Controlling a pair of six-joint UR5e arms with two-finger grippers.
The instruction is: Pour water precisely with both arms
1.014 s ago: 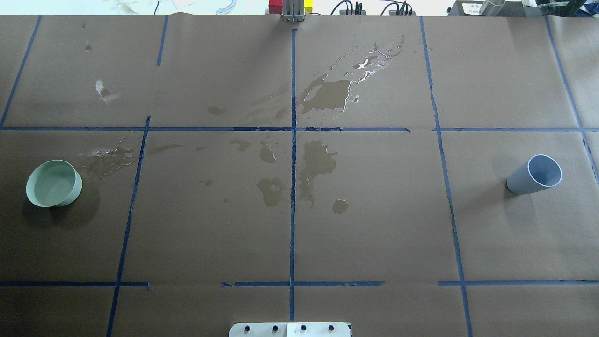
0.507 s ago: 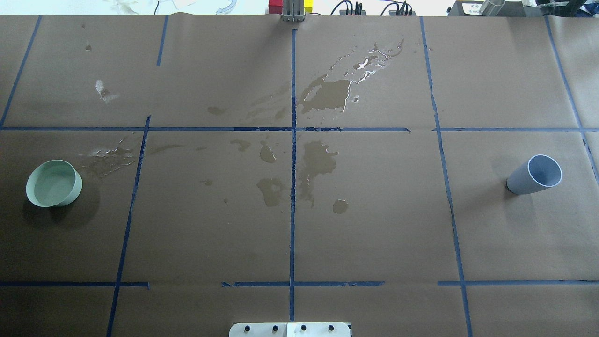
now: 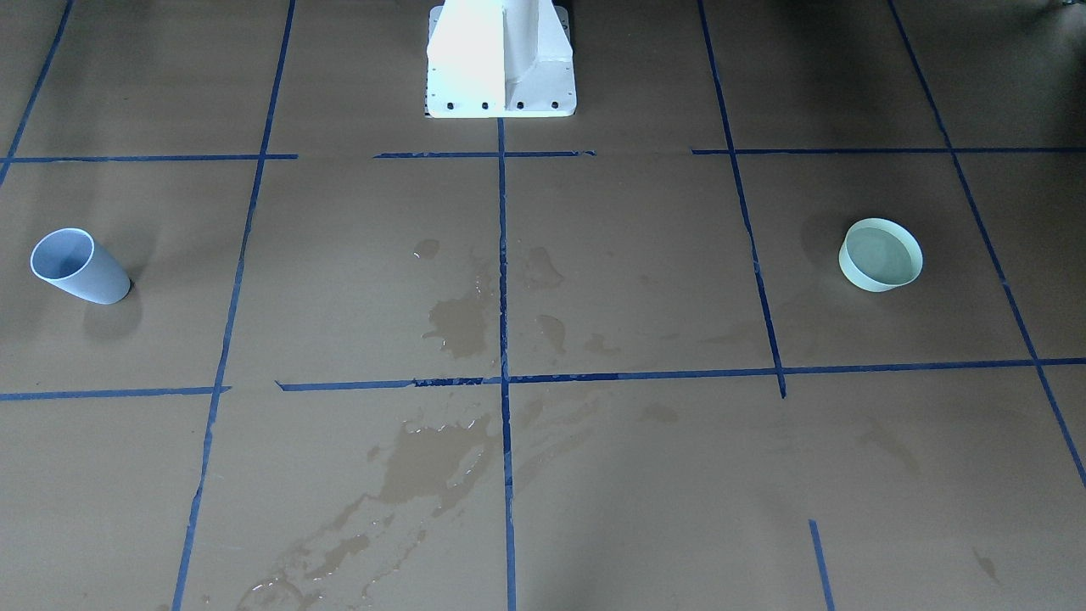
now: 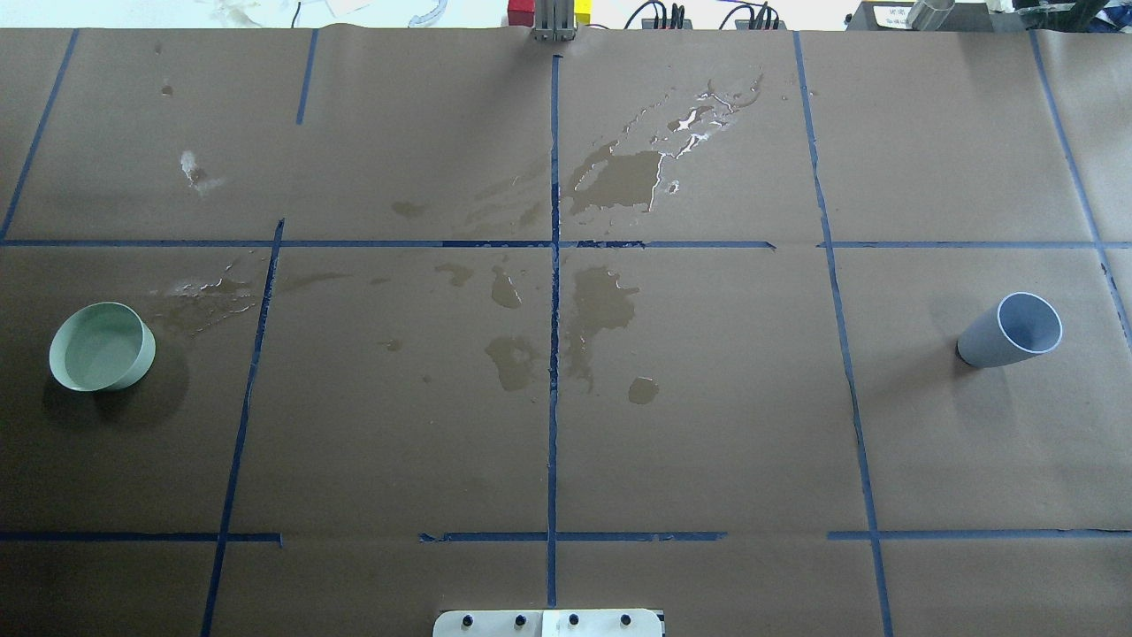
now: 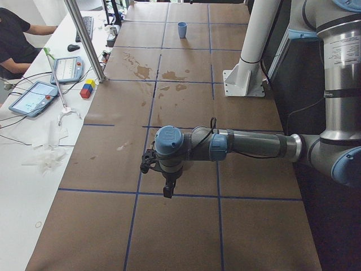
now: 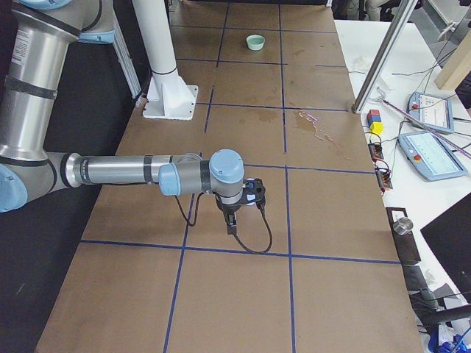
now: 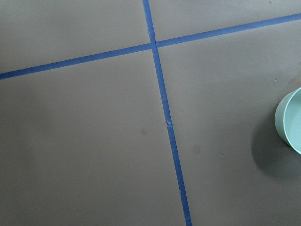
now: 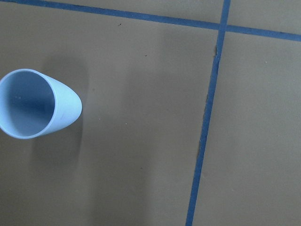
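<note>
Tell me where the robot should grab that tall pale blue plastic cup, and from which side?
Probably the middle of the wall of the tall pale blue plastic cup, approached level from the side, jaws straddling it. It stands upright, open mouth up, widening toward the rim, so a side grip should resist slipping and leave the mouth free for pouring.

The overhead camera looks forward and down from behind the white pedestal [image 4: 548, 622] onto the taped table [image 4: 707, 442]. The front-facing one looks steeply back at that pedestal from across it, and both share the spilled water [image 4: 619, 181], the green bowl [image 4: 102, 347] and the blue-grey cup [image 4: 1008, 334]. The side cameras look along the table from opposite ends, one with the left arm [image 5: 254, 145] near, the other the right arm [image 6: 118, 170]. Each wrist camera looks down from close, left beside the bowl, right over the cup
</note>
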